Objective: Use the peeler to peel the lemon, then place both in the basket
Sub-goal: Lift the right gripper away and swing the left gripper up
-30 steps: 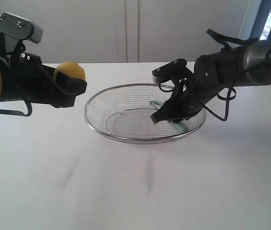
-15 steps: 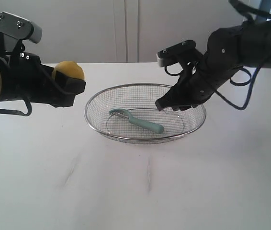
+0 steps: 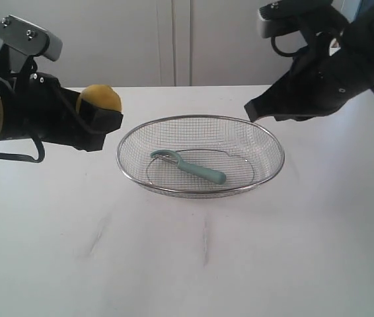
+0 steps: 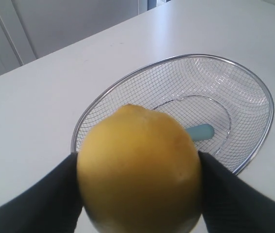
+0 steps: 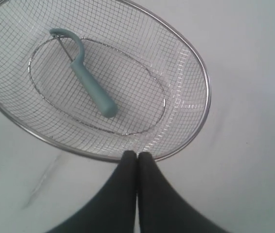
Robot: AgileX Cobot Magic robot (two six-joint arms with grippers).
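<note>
Right gripper (image 5: 137,155) has dropped the peeler (image 3: 188,166) flat in the basket (image 3: 200,193), backed off above the rim and clenched empty; left gripper (image 3: 102,123) grips the lemon (image 3: 98,99) left of the basket, so only the lemon remains.

Left gripper (image 3: 101,111) gripping; right gripper (image 5: 137,156) closed, raised.
</note>
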